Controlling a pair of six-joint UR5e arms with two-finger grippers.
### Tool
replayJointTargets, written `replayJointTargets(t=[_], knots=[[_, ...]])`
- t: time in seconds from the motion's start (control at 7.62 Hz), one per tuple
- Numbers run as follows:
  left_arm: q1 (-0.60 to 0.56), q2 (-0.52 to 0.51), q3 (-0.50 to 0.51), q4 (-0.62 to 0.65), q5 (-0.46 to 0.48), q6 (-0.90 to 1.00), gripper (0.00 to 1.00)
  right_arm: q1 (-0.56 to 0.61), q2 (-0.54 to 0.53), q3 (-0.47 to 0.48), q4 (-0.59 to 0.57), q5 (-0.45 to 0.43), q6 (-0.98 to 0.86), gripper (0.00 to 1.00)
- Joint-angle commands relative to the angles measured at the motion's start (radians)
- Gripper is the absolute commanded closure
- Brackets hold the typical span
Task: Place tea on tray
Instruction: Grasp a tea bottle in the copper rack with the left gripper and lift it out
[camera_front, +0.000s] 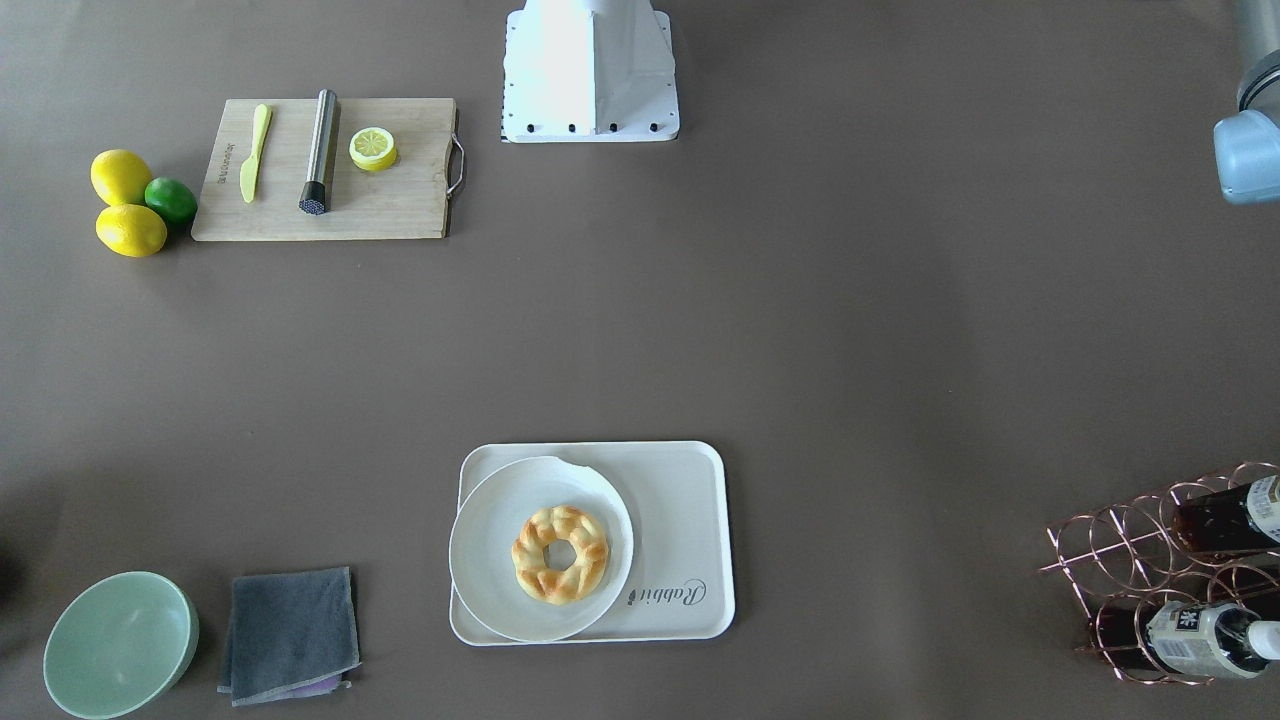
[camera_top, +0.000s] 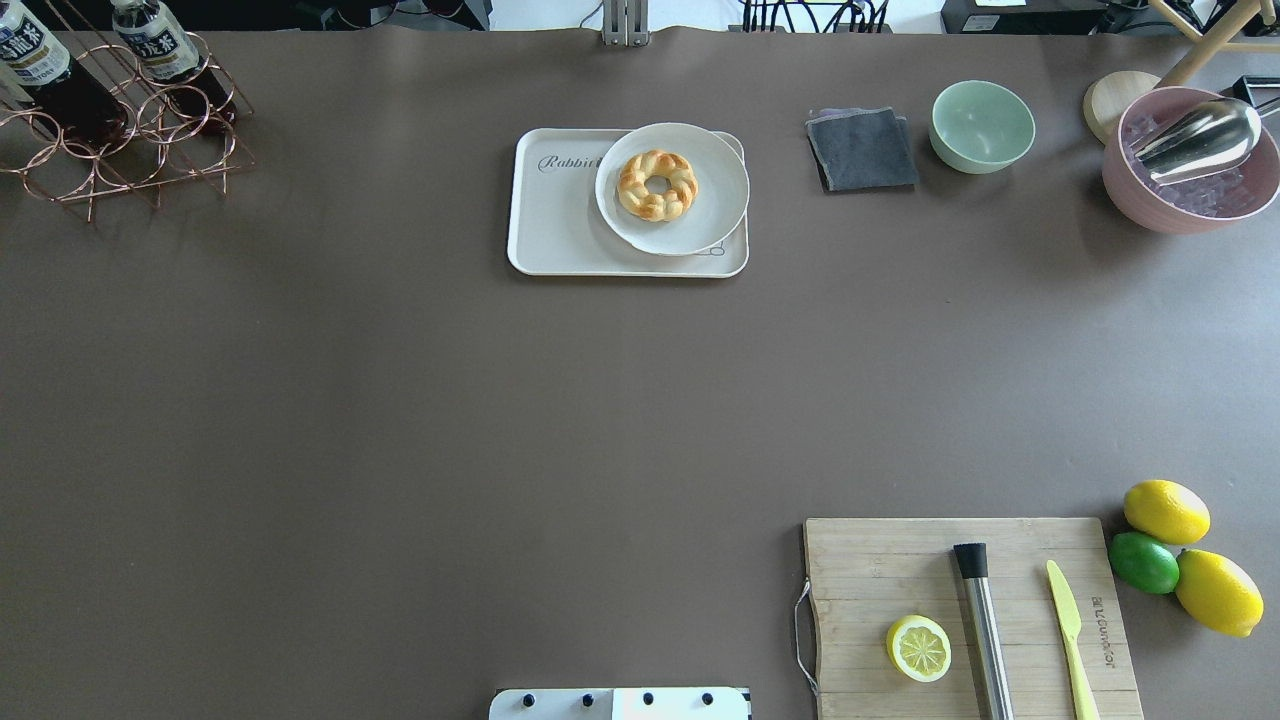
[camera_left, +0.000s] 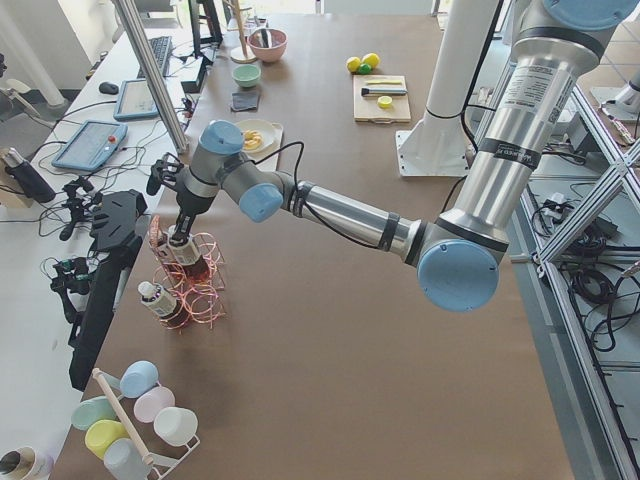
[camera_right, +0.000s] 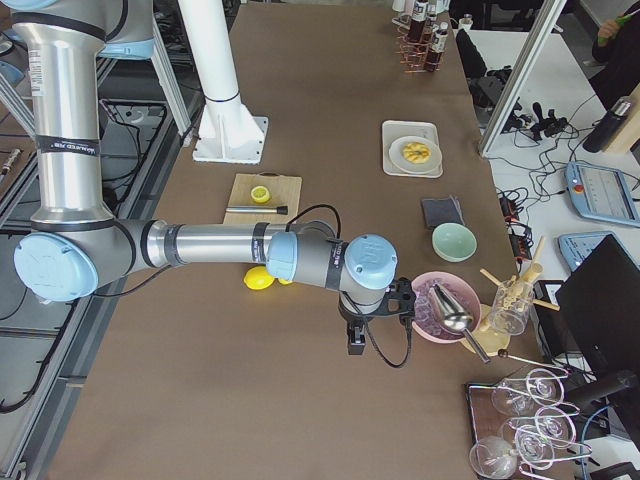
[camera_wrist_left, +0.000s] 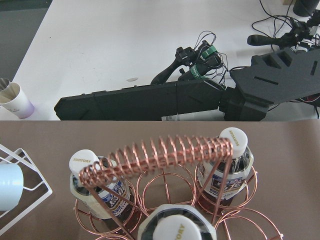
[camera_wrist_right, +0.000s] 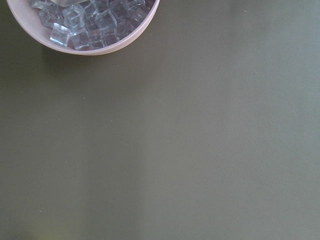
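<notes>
The tea bottles, dark liquid under white caps, lie in a copper wire rack (camera_top: 130, 140) at the table's far left corner; two show from overhead (camera_top: 35, 62) (camera_top: 160, 42). In the left wrist view three caps show, the nearest (camera_wrist_left: 177, 230) right below the camera. My left gripper (camera_left: 180, 222) is at the rack's top bottle (camera_left: 185, 250); I cannot tell whether it is open or shut. The cream tray (camera_top: 555, 215) (camera_front: 685, 500) lies mid-table at the far side. My right gripper (camera_right: 355, 338) hovers low beside a pink bowl; its state cannot be told.
A white plate (camera_top: 715, 215) with a braided doughnut (camera_top: 656, 185) covers the tray's right part. A grey cloth (camera_top: 862, 148), a green bowl (camera_top: 982, 125) and the pink bowl of ice (camera_top: 1190, 170) with a scoop line the far right. A cutting board (camera_top: 900, 570) and citrus (camera_top: 1165, 510) sit near right.
</notes>
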Motion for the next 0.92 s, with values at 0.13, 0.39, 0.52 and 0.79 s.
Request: replayJointTargets(t=[0.13, 0.39, 0.52, 0.79], knots=[[-0.037, -0.001, -0.190, 0.203, -0.003, 0.065, 1.00, -0.001, -0.007, -0.002, 0.001, 0.005, 0.000, 0.00], [-0.033, 0.022, -0.276, 0.244, -0.002, 0.051, 1.00, 0.001, -0.010, -0.002, 0.001, 0.006, 0.000, 0.00], [-0.019, 0.015, -0.331, 0.308, 0.000, 0.046, 1.00, 0.001, -0.015, 0.003, 0.001, 0.006, 0.000, 0.00], [0.082, -0.040, -0.362, 0.361, 0.022, -0.088, 1.00, -0.001, -0.016, 0.003, 0.001, 0.006, 0.000, 0.00]])
